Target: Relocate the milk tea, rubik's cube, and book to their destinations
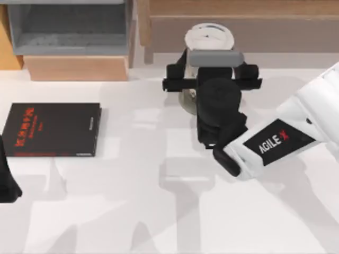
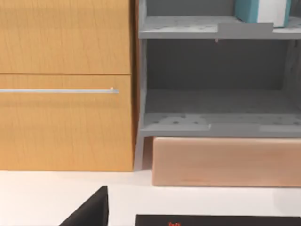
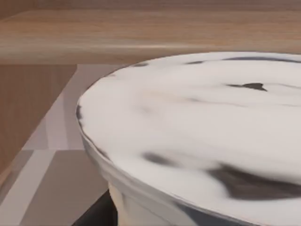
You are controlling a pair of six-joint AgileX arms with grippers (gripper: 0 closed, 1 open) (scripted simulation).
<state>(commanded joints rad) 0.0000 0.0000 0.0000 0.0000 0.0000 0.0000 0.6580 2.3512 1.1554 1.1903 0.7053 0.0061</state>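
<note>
The right gripper point(image 1: 210, 69) is at about 12 o'clock on the table point(image 1: 159, 211), a little right of the middle. It sits right over the milk tea point(image 1: 209, 37). The white round lid of the cup peeks out past the gripper, close to the wooden ledge point(image 1: 238, 21) at the back. The right wrist view looks across that white lid point(image 3: 202, 122) from very near, with the brown wood behind it. The gripper's black bar reaches out to both sides of the cup, but I cannot tell if its fingers are squeezing the cup or are spread apart.

The left gripper point(image 1: 6, 180) is parked at about 9 o'clock, at the left edge of the table. I cannot tell if it is spread or pressed together.

A black book with red letters point(image 1: 53, 129) lies flat at about 10 o'clock, near the left gripper but not touching it.

The left wrist view looks at a grey shelf point(image 2: 216, 122) beside a wooden cabinet door point(image 2: 66, 84). A teal-and-white box point(image 2: 261, 10) stands on the upper shelf board. A light wooden block point(image 2: 225, 162) sits under the shelf.
</note>
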